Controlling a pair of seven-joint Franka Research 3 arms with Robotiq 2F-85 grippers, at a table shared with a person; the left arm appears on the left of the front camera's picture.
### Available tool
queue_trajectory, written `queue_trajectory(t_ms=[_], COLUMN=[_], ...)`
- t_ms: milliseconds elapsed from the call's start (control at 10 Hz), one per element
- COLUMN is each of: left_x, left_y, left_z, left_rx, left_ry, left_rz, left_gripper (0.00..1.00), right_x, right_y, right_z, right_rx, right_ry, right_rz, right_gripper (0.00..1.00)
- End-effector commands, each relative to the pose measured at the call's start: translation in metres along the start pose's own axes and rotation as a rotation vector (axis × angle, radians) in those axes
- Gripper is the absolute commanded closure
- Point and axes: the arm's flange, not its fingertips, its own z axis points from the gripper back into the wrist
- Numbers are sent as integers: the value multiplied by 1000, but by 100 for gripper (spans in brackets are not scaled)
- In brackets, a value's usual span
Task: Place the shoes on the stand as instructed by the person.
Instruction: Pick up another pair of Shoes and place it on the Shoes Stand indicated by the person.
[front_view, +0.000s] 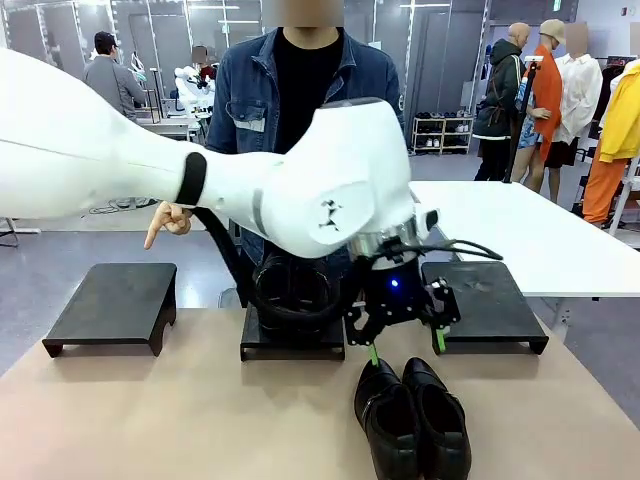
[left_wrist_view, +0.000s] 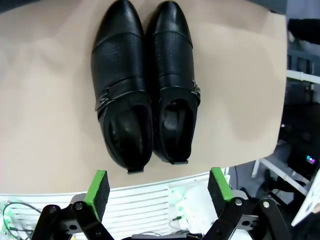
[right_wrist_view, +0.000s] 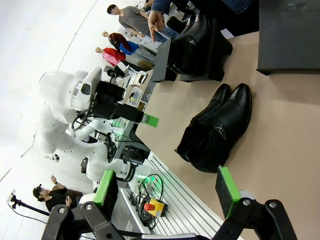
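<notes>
Left gripper (front_view: 406, 346) hangs spread apart just over the black dress shoes (front_view: 412, 420). Right gripper (right_wrist_view: 166, 192) is spread apart too.

An open lab hall: white worktable (front_view: 530, 235), grey floor (front_view: 60, 270), shoe shelf (front_view: 441, 133) behind

Grey floor (front_view: 60, 260) runs behind the tan tabletop (front_view: 150, 420). At 3 o'clock stands a white table (front_view: 540, 240); at 1 o'clock, a low shelf rack (front_view: 441, 133) against grey wall panels (front_view: 440, 50). Strip lights (front_view: 215, 8) glow at 11 o'clock.
</notes>
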Motion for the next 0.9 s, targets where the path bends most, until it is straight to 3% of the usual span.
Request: queue_trajectory(t_ms=[0, 800], left_x=[3, 6], left_y=[-24, -20], left_z=[-15, -106], left_rx=[44, 161], left_ry=[-34, -55], left_rz=[19, 21], left_gripper=[0, 0], right_x=[1, 1], right_y=[1, 1], right_z=[2, 2], right_rx=[10, 10], right_ry=[-9, -9], right_rz=[6, 6], right_gripper=[0, 0])
